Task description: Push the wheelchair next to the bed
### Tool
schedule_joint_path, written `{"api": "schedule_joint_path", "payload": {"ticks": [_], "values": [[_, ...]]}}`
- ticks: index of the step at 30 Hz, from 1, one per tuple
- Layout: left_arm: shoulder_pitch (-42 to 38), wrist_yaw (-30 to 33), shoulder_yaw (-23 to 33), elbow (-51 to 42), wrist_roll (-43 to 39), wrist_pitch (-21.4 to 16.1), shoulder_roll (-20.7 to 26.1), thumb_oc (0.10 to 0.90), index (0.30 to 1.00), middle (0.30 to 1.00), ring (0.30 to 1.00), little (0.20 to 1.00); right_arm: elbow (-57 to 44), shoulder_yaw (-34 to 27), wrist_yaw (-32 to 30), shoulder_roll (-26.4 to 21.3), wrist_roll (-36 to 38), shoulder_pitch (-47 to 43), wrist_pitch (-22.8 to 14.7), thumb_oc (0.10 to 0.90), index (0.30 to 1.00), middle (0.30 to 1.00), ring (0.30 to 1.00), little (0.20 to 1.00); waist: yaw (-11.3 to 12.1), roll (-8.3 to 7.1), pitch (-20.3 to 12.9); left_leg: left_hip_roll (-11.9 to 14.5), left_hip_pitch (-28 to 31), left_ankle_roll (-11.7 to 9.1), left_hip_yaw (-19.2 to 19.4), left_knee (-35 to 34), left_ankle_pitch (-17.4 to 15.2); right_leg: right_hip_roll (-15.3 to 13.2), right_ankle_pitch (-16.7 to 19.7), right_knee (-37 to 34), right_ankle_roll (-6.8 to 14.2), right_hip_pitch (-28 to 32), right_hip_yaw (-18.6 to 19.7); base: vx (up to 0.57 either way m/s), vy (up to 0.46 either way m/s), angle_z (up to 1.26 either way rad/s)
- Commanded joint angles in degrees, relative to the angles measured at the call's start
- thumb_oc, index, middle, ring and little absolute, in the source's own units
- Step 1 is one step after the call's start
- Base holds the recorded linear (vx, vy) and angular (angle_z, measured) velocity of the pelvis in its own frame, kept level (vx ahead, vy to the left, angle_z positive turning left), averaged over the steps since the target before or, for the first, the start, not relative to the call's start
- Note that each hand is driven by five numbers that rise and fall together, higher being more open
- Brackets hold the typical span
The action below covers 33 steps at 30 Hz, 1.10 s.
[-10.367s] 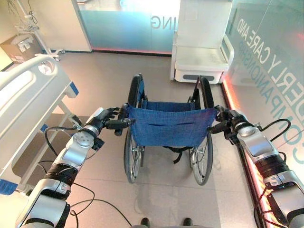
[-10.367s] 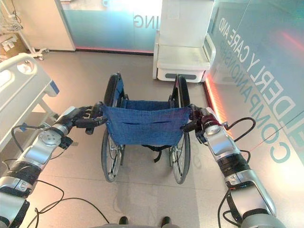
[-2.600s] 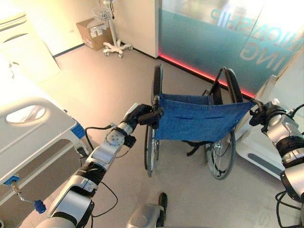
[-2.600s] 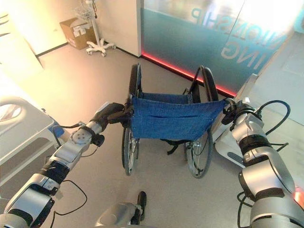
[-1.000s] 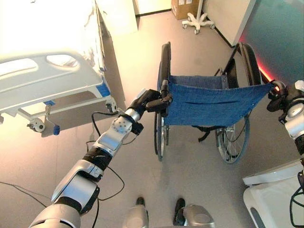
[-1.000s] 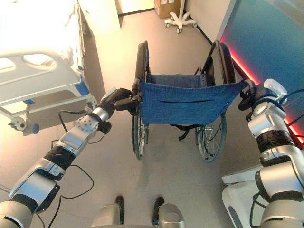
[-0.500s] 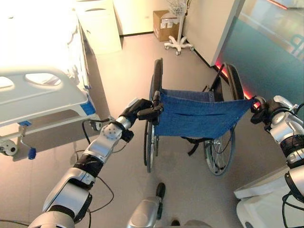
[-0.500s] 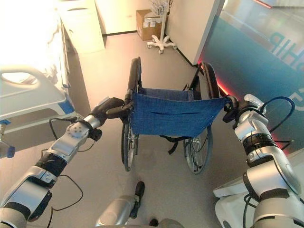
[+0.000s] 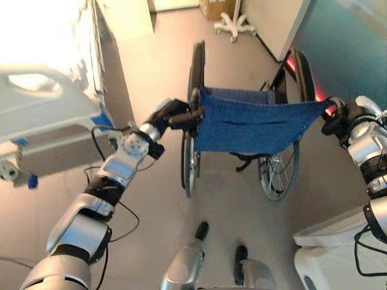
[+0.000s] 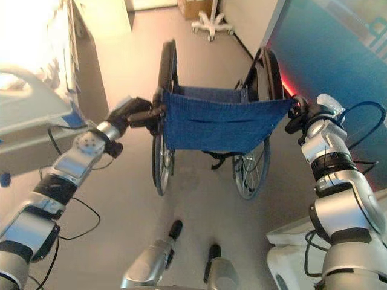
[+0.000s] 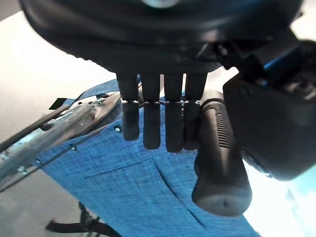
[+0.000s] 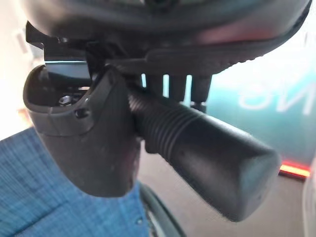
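- One wheelchair (image 9: 254,124) stands on the grey floor (image 9: 157,72) directly ahead, its blue fabric backrest (image 10: 221,124) facing us and two large spoked wheels showing below; the seat and front of the chair are mostly hidden behind the backrest.
- One bed (image 9: 42,115), white with a pale end panel, lies off to the left, near the wheelchair but apart from it; strong glare washes out its upper part and its far end is cut off.
- The left hand (image 9: 172,115) is wrapped round the left push handle (image 11: 217,158); from the wrist, its fingers (image 11: 150,118) curl over the ribbed black grip.
- The right hand (image 10: 302,118) is closed round the right push handle (image 12: 197,145) (thumb in front, fingers behind the grip).
- A teal glass wall (image 10: 338,54) with a red glowing strip at its base runs along the right; some pale letters show on it.
- At the far end, a white wheeled stand base (image 9: 236,24) and a cardboard box (image 9: 214,7) are both cut off by the frame.
- A white unit (image 10: 296,254) is partly visible at the lower right.
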Motion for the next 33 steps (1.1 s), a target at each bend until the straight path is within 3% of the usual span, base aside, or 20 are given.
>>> {"api": "schedule_joint_path", "payload": {"ticks": [1, 3, 5, 7, 10, 15, 17, 18, 20, 22, 25, 28, 30, 33], "values": [[-0.2, 2.8, -4.8, 4.1, 2.9, 2.6, 3.6, 0.400, 0.300, 0.300, 0.300, 0.300, -12.4, 12.6, 1.9, 3.2, -1.7, -4.7, -14.4, 0.400, 0.300, 0.300, 0.300, 0.300, 2.9, -2.16, -0.2, 2.4, 4.0, 0.2, -2.7, 1.2, -14.4, -6.2, 13.7, -4.3, 3.0, -8.5, 7.8, 0.37, -0.623, 0.47], [0.3, 2.9, -4.7, 3.7, 2.9, 2.4, 4.0, 0.400, 0.300, 0.300, 0.300, 0.300, -13.4, 13.1, 2.0, 2.6, -0.7, -4.9, -13.7, 0.400, 0.300, 0.300, 0.300, 0.300, 2.8, -2.71, -0.1, 3.5, 3.8, 0.1, -3.4, 2.1, -15.1, -5.9, 13.3, -3.4, 3.0, -9.2, 7.3, 0.34, -0.604, 0.35], [2.6, 3.6, -4.2, 2.6, 2.9, 3.3, 4.5, 0.400, 0.300, 0.300, 0.300, 0.300, -14.7, 14.0, 1.9, 0.9, 2.3, -5.1, -13.6, 0.400, 0.300, 0.300, 0.300, 0.300, 2.4, -3.31, -1.1, 6.5, 4.1, 0.2, -4.3, 1.7, -15.1, -3.9, 9.9, 0.3, 2.8, -9.8, 6.8, 0.44, -0.671, 0.44], [5.3, 3.5, -3.7, 1.5, 2.3, 4.2, 4.4, 0.400, 0.300, 0.300, 0.300, 0.300, -17.4, 13.1, 3.6, 0.4, 1.6, -4.0, -12.6, 0.400, 0.300, 0.300, 0.300, 0.300, 2.3, -2.91, -1.9, 9.3, 5.4, 0.1, -4.1, 1.2, -13.8, -2.8, 5.9, 5.9, 1.2, -10.5, 4.3, 0.46, -0.399, 0.70], [9.3, 4.8, -2.4, 0.2, 3.1, 5.7, 2.3, 0.400, 0.300, 0.300, 0.300, 0.300, -19.0, 12.6, 5.6, -0.3, -0.1, -2.7, -13.0, 0.400, 0.300, 0.300, 0.300, 0.300, 1.3, -2.41, -2.9, 12.1, 8.9, -0.5, -2.7, -1.8, -10.3, -1.0, 3.7, 6.4, -1.1, -9.0, 2.7, 0.46, -0.330, 0.62], [12.6, 5.2, -1.7, 0.4, 5.1, 4.6, -3.4, 0.400, 0.300, 0.300, 0.300, 0.300, -18.7, 10.8, 6.1, -0.9, -3.6, 0.8, -14.8, 0.400, 0.300, 0.300, 0.300, 0.300, -1.8, 0.04, -5.8, 17.2, 16.1, -2.1, 5.8, -6.8, -2.5, 1.3, 0.5, 5.3, -4.1, -4.8, -2.5, 0.36, -0.265, 0.60], [12.9, 4.9, -2.2, 0.6, 6.2, 4.2, -4.9, 0.400, 0.300, 0.300, 0.300, 0.300, -18.4, 10.2, 5.7, -0.4, -4.1, 1.9, -14.9, 0.400, 0.300, 0.300, 0.300, 0.300, -1.6, 0.43, -6.0, 15.1, 15.6, -2.1, 5.6, -7.0, -2.9, 2.1, -0.1, 4.7, -4.5, -2.9, -3.2, 0.29, -0.225, 0.77], [13.2, 5.1, -2.4, -0.2, 6.5, 4.4, -5.5, 0.400, 0.300, 0.300, 0.300, 0.300, -17.9, 9.8, 5.2, 0.3, -4.6, 2.7, -15.2, 0.400, 0.300, 0.300, 0.300, 0.300, -0.6, 0.84, -5.6, 11.0, 14.5, -1.5, 4.6, -8.0, -4.4, 3.5, -0.8, 4.4, -4.6, -0.8, -2.8, 0.34, -0.251, 0.76], [13.8, 5.5, -2.2, -1.1, 6.9, 4.3, -6.4, 0.400, 0.300, 0.300, 0.300, 0.300, -17.5, 9.2, 4.7, 1.8, -5.8, 3.6, -15.2, 0.400, 0.300, 0.300, 0.300, 0.300, 0.4, 1.57, -5.6, 6.6, 12.9, -1.6, 4.9, -10.9, -3.8, 5.2, -1.0, 3.3, -4.5, 1.3, -3.0, 0.28, -0.156, 0.48], [14.0, 5.8, -2.2, -0.7, 6.6, 3.3, -6.6, 0.400, 0.300, 0.300, 0.300, 0.300, -17.3, 8.7, 4.3, 3.0, -6.8, 4.1, -15.4, 0.400, 0.300, 0.300, 0.300, 0.300, 1.9, 2.58, -4.9, 3.2, 8.7, -2.1, 6.2, -12.1, -1.2, 7.2, -1.6, 1.8, -4.8, 4.6, -2.5, 0.28, -0.116, 0.01], [14.9, 5.0, -1.3, -0.8, 6.8, 2.5, -5.8, 0.400, 0.300, 0.300, 0.300, 0.300, -16.0, 8.9, 4.6, 4.4, -6.7, 3.5, -16.0, 0.400, 0.300, 0.300, 0.300, 0.300, 5.8, 4.19, -4.6, -0.9, 2.7, -2.7, 6.1, -16.1, 5.5, 11.1, -2.8, -0.4, -5.3, 9.9, 0.9, 0.32, -0.128, -0.46], [15.6, 3.6, -0.2, -0.7, 7.4, 1.6, -4.8, 0.400, 0.300, 0.300, 0.300, 0.300, -13.8, 9.1, 5.0, 5.4, -6.5, 1.8, -17.6, 0.400, 0.300, 0.300, 0.300, 0.300, 7.8, 5.16, -5.3, -1.6, 2.4, -2.2, 9.6, -17.9, 7.4, 13.0, -3.9, -0.6, -5.8, 11.7, 0.8, 0.27, -0.074, -1.00], [15.4, 3.0, -0.5, -0.1, 7.1, 1.1, -4.2, 0.400, 0.300, 0.300, 0.300, 0.300, -11.9, 9.4, 5.2, 6.2, -6.7, 0.9, -18.6, 0.400, 0.300, 0.300, 0.300, 0.300, 8.4, 5.08, -6.3, -1.5, 2.8, -0.7, 11.3, -16.0, 5.1, 13.0, -5.6, 1.2, -6.4, 11.6, -0.4, 0.29, 0.040, -1.07], [16.0, 3.2, -0.3, 1.4, 6.2, 0.7, -4.2, 0.400, 0.300, 0.300, 0.300, 0.300, -10.7, 9.1, 5.7, 7.9, -6.6, 1.4, -19.9, 0.400, 0.300, 0.300, 0.300, 0.300, 9.2, 5.05, -7.8, -0.7, 3.8, 1.0, 11.0, -14.1, 2.4, 12.6, -8.6, 6.3, -6.8, 11.7, -2.2, 0.31, 0.078, -0.18]]}}
